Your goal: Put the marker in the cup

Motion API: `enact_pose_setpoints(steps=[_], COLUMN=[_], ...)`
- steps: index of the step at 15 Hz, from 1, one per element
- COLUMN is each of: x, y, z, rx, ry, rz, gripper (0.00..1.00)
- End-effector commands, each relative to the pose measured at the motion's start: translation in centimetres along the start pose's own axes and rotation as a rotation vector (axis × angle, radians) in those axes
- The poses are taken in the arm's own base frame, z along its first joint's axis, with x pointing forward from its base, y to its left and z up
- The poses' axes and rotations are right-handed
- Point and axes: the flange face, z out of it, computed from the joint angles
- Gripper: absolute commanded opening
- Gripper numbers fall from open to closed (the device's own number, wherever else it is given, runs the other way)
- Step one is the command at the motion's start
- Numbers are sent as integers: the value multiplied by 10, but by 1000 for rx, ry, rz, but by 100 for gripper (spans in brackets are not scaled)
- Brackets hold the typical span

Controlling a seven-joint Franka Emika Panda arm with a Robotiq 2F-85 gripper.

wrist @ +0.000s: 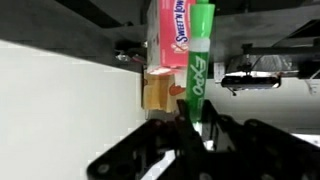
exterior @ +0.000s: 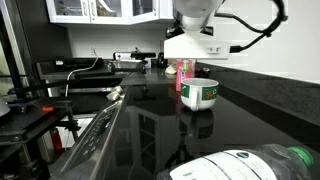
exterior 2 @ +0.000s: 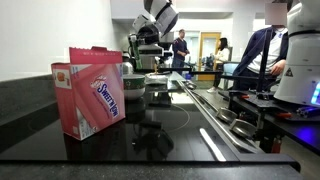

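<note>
Pickup done: gripper [wrist: 196, 125] clamped on marker [wrist: 200, 65], held aloft near cup [exterior: 199, 94] by pink box [exterior: 183, 72]; positioning, lowering & release still req'd.

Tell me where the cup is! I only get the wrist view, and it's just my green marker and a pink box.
Observer: In an exterior view the white cup stands on the black counter, beside the pink box and nearer that camera.
Operator: Is my arm over it?
Observer: The arm hangs above the cup and box. I can't tell whether the marker lines up exactly.
Operator: Anything else around?
Observer: A clear bottle with a green cap lies close to that camera, well apart from the cup.
</note>
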Motion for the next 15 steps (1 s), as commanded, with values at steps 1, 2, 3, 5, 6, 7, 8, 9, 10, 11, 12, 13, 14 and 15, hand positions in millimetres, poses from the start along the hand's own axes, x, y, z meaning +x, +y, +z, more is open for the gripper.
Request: enact_pose_setpoints(steps=[1,2,3,5,6,7,8,9,10,11,12,13,14,15], x=[-10,-15,-19,-27,-32,-36,-40,-43,-45,-46,-46,-42,-39,-34], y=[20,24,27,32,35,36,38,39,40,40,40,39,38,36], z=[-4,-5,-5,-5,-4,-4,-3,-3,-3,-2,-2,-2,-3,-5], rx=[-39,-51,-59,-68,-73,-78,-84,-88,-93,-96,-98,-101,-111,-142], ry=[6,-1,-2,-9,-17,-26,-34,-45,-58,-70,-77,-106,-133,-203], rz=[13,21,29,44,52,58,66,74,80,79,84,82,85,105], gripper=[5,5,5,5,5,5,5,42,47,53,60,69,75,84])
